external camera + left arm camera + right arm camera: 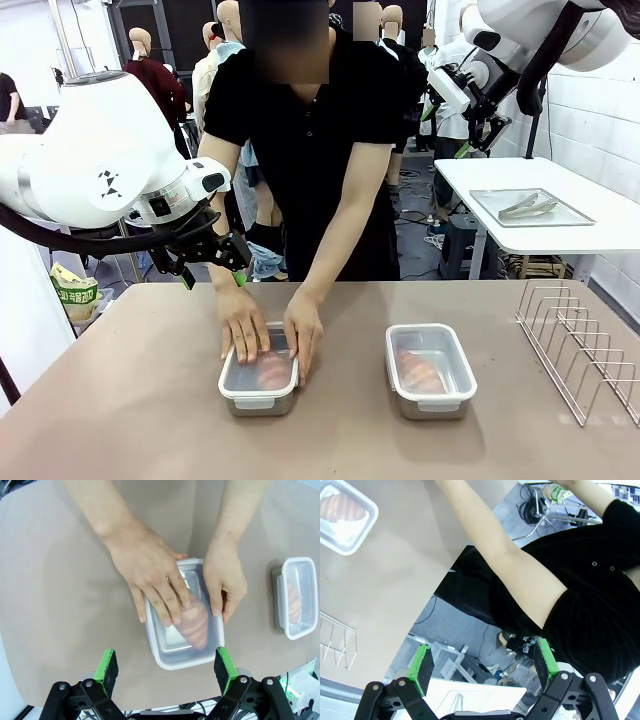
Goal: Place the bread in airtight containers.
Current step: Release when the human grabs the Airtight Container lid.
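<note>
two containers sit on the surface [130, 400], and each already has bread in it under a clear lid. the left container [259, 372] lies almost straight below your left gripper [166, 666], whose jaws stand wide apart and hold nothing. its long axis runs away from the jaws in the left wrist view, and the roll [194, 621] inside lies along that axis. the person's hands [155, 577] rest on this lid, one flat across the top and the other [226, 582] along the side, apparently pressing it shut. your left arm is clearly the nearer one, hanging above the surface beside the person's forearm. the right container [430, 369] stands well apart to the right, lid on, with its roll [421, 369] showing through. your right gripper [482, 662] is raised off the surface toward the person's side, jaws apart and empty. judging by this, little remains but the sealing.
</note>
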Available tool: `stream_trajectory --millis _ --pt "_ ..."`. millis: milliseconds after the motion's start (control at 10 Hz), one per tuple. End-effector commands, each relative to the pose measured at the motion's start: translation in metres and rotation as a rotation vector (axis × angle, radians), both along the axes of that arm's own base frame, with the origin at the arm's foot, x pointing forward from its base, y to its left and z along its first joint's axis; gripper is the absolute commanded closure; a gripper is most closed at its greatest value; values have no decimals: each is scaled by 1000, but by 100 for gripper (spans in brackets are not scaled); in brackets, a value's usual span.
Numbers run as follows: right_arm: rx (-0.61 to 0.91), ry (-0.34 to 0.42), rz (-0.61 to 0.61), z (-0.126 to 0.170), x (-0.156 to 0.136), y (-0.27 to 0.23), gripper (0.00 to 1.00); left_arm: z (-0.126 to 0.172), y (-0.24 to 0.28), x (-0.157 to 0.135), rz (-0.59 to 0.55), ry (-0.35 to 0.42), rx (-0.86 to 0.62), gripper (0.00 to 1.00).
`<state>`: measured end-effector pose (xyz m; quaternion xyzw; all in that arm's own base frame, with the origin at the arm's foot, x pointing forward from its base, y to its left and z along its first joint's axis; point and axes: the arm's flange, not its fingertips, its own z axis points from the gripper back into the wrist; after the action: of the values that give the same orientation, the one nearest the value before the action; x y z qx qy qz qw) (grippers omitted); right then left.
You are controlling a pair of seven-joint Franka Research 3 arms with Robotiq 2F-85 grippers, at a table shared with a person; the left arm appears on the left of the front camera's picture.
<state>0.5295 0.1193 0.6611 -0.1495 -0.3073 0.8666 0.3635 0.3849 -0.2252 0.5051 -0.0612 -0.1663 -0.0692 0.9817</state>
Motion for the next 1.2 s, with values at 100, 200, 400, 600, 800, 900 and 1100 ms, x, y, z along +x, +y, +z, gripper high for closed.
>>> stream_trajectory --millis 100,200,400,600,800,900,1100 --pt "-1 -4 2 0 0 0 0 1 1 1 3 -4 6 0" --pt "-1 -4 2 0 0 0 0 1 1 1 3 -4 6 0" --pt "-1 -4 2 0 0 0 0 1 1 1 3 -4 6 0" --pt "-1 -4 2 0 0 0 0 1 1 1 3 -4 6 0" --pt "-1 -4 2 0 0 0 0 1 1 1 3 -4 6 0" --pt "-1 -4 2 0 0 0 0 1 1 1 3 -4 6 0" --pt "-1 -4 2 0 0 0 0 1 1 1 3 -4 6 0"
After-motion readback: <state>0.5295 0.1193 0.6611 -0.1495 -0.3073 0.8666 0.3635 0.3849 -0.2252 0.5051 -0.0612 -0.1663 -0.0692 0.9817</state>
